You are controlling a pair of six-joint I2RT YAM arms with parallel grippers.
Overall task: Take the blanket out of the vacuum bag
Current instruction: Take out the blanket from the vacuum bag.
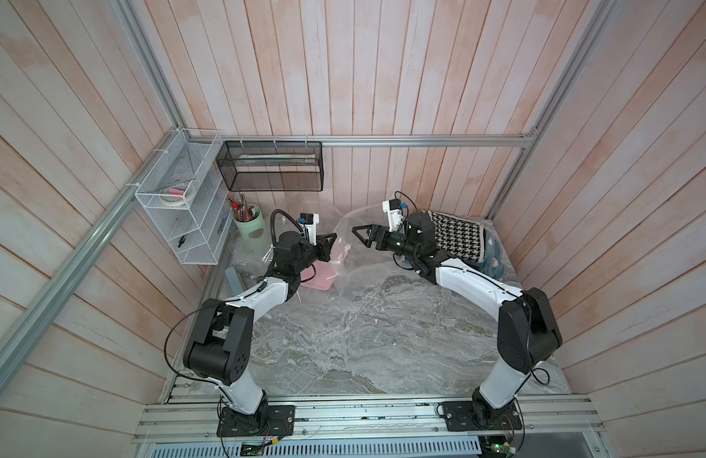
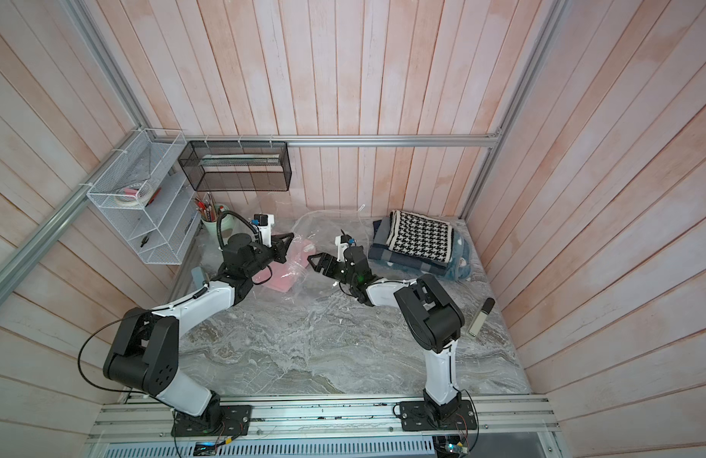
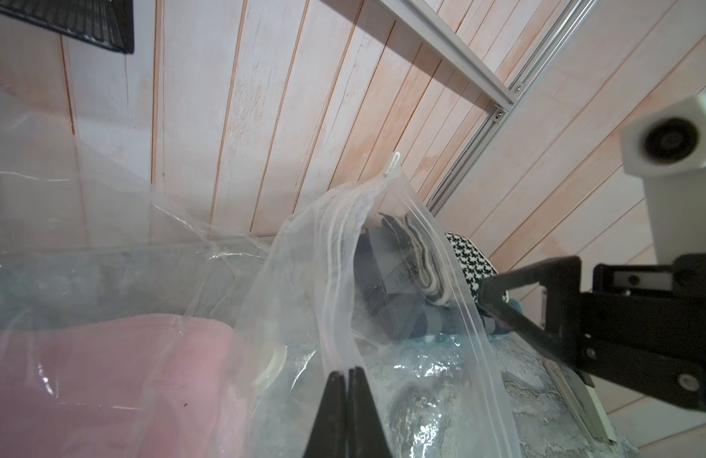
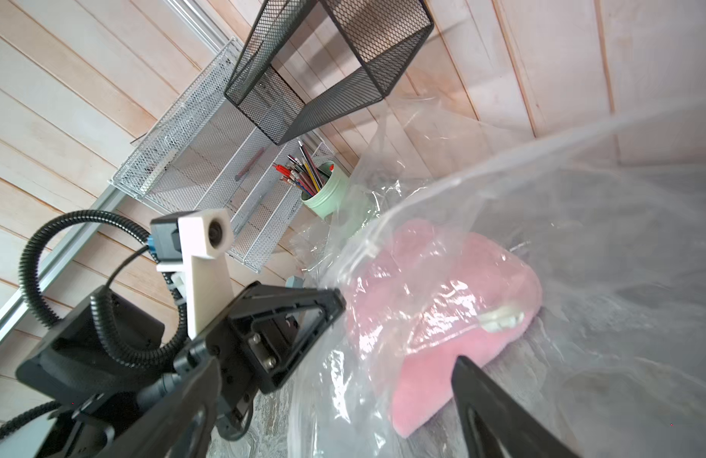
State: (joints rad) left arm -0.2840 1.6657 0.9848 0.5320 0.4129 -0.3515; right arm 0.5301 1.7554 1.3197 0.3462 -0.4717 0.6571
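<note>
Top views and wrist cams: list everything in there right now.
vacuum bag: one, transparent, back centre of table
blanket: one, pink, inside the vacuum bag
folded blankets: one stack, houndstooth over blue, back right corner
pen cup: one, mint green, back left
wire rack: one, white, left wall
mesh basket: one, black, back wall
bar-shaped object: one, pale, table's right side
table: one, grey marble
left end effector: one, black, shut on the vacuum bag's zip edge
right end effector: one, black, open, by the vacuum bag
</note>
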